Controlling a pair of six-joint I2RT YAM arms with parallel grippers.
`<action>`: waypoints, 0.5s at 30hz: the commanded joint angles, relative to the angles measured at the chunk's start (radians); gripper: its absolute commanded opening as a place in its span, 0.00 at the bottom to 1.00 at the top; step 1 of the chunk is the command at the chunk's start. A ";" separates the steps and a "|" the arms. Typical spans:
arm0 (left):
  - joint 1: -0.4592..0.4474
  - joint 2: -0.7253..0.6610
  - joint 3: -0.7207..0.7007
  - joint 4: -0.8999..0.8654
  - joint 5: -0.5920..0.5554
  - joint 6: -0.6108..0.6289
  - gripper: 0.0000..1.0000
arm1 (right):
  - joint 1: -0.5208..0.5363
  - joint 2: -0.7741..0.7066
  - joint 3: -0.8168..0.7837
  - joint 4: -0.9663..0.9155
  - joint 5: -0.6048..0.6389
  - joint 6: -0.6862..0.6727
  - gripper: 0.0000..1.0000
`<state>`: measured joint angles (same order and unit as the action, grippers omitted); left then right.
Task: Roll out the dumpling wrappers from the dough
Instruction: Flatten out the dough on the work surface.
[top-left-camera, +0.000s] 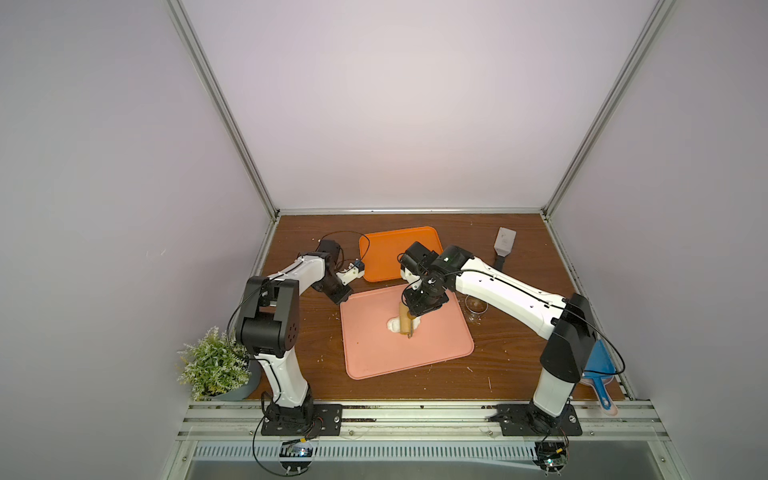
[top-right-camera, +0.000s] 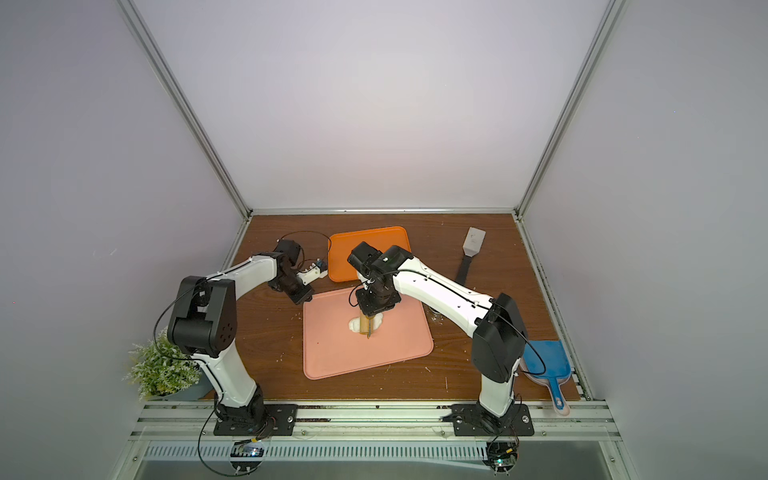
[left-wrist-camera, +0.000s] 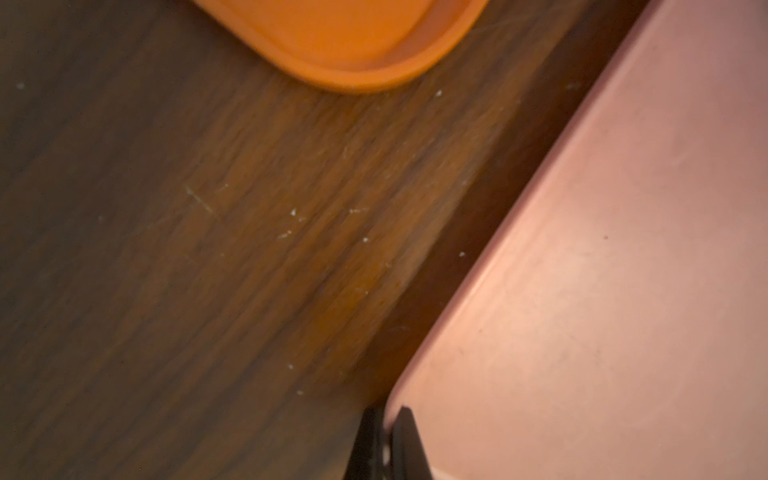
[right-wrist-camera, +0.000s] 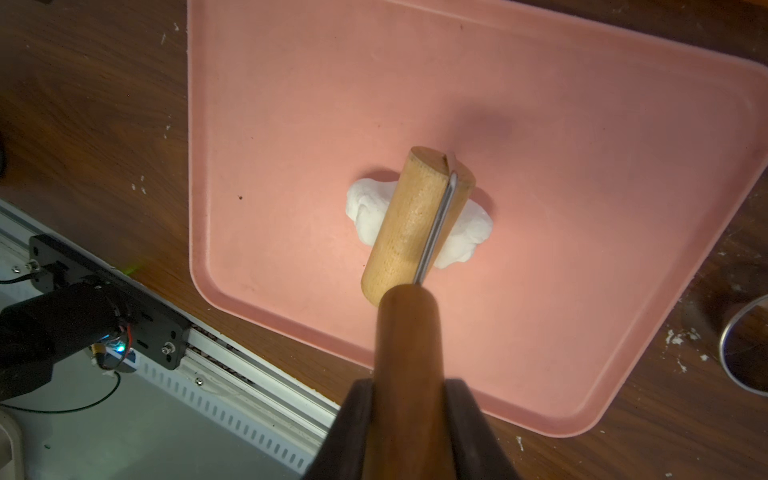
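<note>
Right claw is clenched on the roller handle; the left claw pinches a corner of the pink tray. That tray leaves bare room on every side up to its rims. Roller drum sits across the dough mid-tray, a thick lump: flattening barely begun, no dumpling wrappers cut; ring cutter waits outside.

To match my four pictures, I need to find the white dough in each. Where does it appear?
Top view: dough under the roller, mid pink tray.
Top view: dough in the same place.
Left wrist: not in it.
Right wrist: dough at picture centre, under the roller.
Shared landmark: the pink tray, in all four.
</note>
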<state>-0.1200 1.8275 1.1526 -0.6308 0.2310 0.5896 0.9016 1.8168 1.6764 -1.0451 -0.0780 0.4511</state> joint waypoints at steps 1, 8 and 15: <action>-0.046 0.073 -0.077 0.047 -0.057 -0.016 0.00 | 0.012 0.051 0.005 0.047 -0.038 -0.017 0.00; -0.058 0.081 -0.124 0.103 -0.072 -0.041 0.00 | 0.011 0.107 -0.063 0.125 -0.074 0.003 0.00; -0.057 0.088 -0.139 0.115 -0.055 -0.047 0.00 | 0.011 0.191 -0.115 0.204 -0.121 0.015 0.00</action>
<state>-0.1417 1.7996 1.0939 -0.5591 0.1898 0.5457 0.8902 1.8542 1.6436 -1.0023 -0.1165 0.4572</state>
